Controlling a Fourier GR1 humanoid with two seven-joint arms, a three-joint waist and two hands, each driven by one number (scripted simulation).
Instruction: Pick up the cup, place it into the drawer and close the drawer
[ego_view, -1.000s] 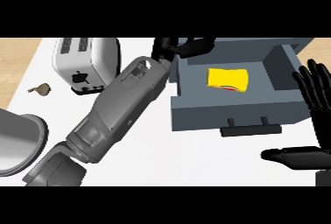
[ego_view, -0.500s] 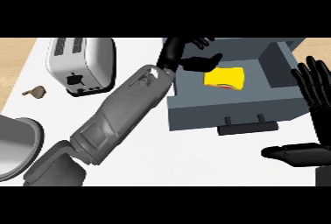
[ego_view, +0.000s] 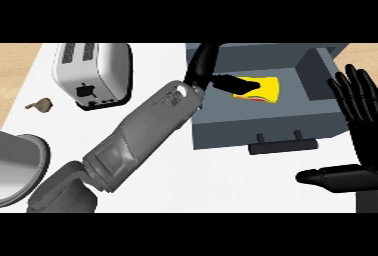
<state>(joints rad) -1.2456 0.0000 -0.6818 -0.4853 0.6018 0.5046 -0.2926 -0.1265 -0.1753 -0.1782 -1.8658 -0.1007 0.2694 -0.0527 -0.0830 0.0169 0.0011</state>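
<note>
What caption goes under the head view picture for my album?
Left hand reaches for the yellow cup in the open drawer; right hand rests open.

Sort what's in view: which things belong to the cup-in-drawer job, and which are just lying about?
Job: yellow cup, open drawer, left hand, right hand.
Lying about: toaster, metal pot, small brown object.

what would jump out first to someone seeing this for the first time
The yellow cup lying inside the open grey drawer at upper right stands out most. The left robot hand reaches over the drawer's left wall, its fingers at the cup, its long grey forearm crossing the white counter diagonally. The right robot hand rests open at the right edge, and a silver toaster sits upper left.
</note>
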